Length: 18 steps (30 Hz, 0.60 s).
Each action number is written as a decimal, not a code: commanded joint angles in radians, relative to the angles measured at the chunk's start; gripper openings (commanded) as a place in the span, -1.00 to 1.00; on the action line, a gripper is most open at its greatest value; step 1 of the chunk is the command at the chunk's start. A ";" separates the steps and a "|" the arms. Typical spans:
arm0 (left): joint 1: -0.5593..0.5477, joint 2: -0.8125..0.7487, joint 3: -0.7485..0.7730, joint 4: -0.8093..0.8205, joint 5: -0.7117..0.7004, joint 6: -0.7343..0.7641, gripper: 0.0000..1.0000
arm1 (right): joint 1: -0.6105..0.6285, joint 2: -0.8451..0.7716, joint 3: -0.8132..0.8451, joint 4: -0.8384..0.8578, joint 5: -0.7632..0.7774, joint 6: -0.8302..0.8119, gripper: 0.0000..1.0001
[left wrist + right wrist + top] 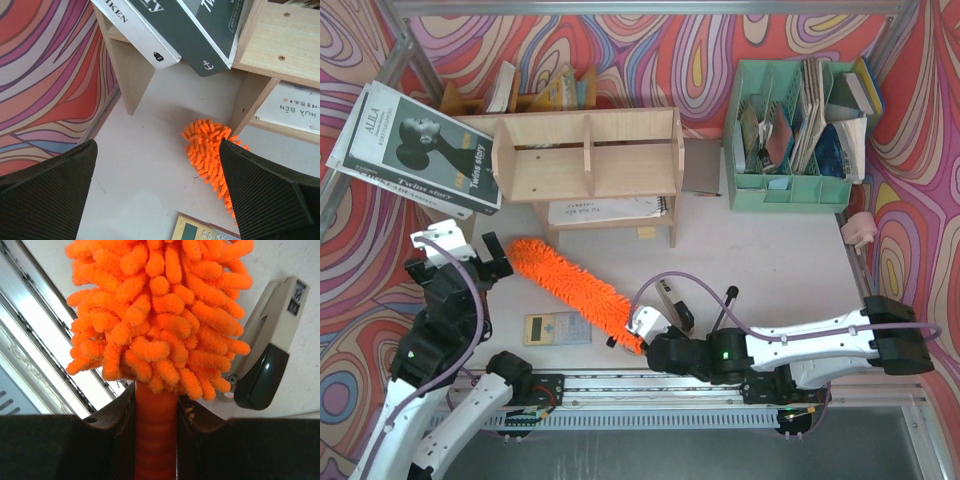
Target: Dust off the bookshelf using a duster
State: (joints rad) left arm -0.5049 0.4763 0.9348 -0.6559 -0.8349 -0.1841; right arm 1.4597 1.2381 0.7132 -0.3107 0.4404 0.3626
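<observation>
While the left gripper point(460, 250) hangs at about eight o'clock on the table point(770, 260) in the overhead view, its jaws stand released and wide apart, holding nothing; its wrist camera shows the fluffy tip of an orange duster between the two black fingers point(45, 195). Above it, toward ten o'clock, a large dark-covered magazine point(420, 145) leans tilted against the left end of the bookshelf point(590, 150). The shelf stands at twelve o'clock, with a spiral notebook point(605, 208) lying flat under it.

The duster point(570, 285) lies on the table in front of the shelf. It runs aslant from its fluffy tip at ten o'clock, just beside the shelf's left leg point(250, 100), down to its handle near the table's front edge. A small calculator point(557, 328) lies just beside it at six o'clock.

The right gripper point(638, 325) is clenched on the duster's smooth orange handle point(156, 440), one finger pressed to each side. A grey and black stapler point(675, 305) sits just to its right. At two o'clock stands a mint green file organizer point(790, 185) stuffed with papers.
</observation>
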 commanded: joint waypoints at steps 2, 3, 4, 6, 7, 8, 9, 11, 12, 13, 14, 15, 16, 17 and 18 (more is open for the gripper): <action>0.004 -0.052 -0.009 0.022 -0.032 -0.003 0.97 | -0.043 -0.058 0.077 0.083 0.044 -0.076 -1.00; 0.004 -0.056 -0.010 0.022 -0.037 -0.004 0.96 | -0.053 -0.062 0.081 0.084 0.040 -0.078 -1.00; 0.003 -0.060 -0.009 0.022 -0.039 -0.004 0.97 | -0.062 -0.064 0.081 0.089 0.030 -0.080 -1.00; 0.003 -0.063 -0.007 0.021 -0.042 -0.005 0.97 | -0.082 -0.058 0.082 0.108 0.000 -0.077 -1.00; 0.004 -0.065 -0.007 0.020 -0.043 -0.006 0.97 | -0.088 -0.048 0.082 0.118 -0.015 -0.074 -1.00; 0.003 -0.066 -0.006 0.018 -0.044 -0.007 0.97 | -0.093 -0.036 0.086 0.127 -0.026 -0.069 -1.00; 0.004 -0.069 -0.007 0.018 -0.045 -0.007 0.97 | -0.095 -0.017 0.090 0.133 -0.033 -0.065 -1.00; 0.004 -0.078 -0.006 0.017 -0.054 -0.011 0.97 | -0.096 0.024 0.112 0.134 -0.047 -0.056 -1.00; 0.004 -0.085 -0.007 0.018 -0.058 -0.012 0.97 | -0.096 0.043 0.119 0.137 -0.051 -0.054 -1.00; 0.003 -0.095 -0.008 0.021 -0.062 -0.012 0.97 | -0.097 0.058 0.124 0.146 -0.059 -0.054 -1.00; 0.004 -0.100 -0.010 0.024 -0.067 -0.013 0.97 | -0.097 0.071 0.131 0.154 -0.066 -0.056 -1.00; 0.004 -0.113 -0.012 0.026 -0.071 -0.012 0.97 | -0.097 0.081 0.139 0.162 -0.071 -0.058 -1.00; 0.004 -0.121 -0.014 0.028 -0.074 -0.013 0.97 | -0.098 0.092 0.148 0.171 -0.074 -0.065 -1.00; 0.005 -0.128 -0.014 0.028 -0.078 -0.013 0.97 | -0.099 0.102 0.159 0.181 -0.076 -0.070 -1.00; 0.005 -0.133 -0.016 0.029 -0.080 -0.014 0.97 | -0.102 0.113 0.172 0.190 -0.078 -0.076 -1.00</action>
State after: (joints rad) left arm -0.5049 0.3748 0.9340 -0.6514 -0.8742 -0.1883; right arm 1.3647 1.3308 0.8173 -0.2279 0.3656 0.3092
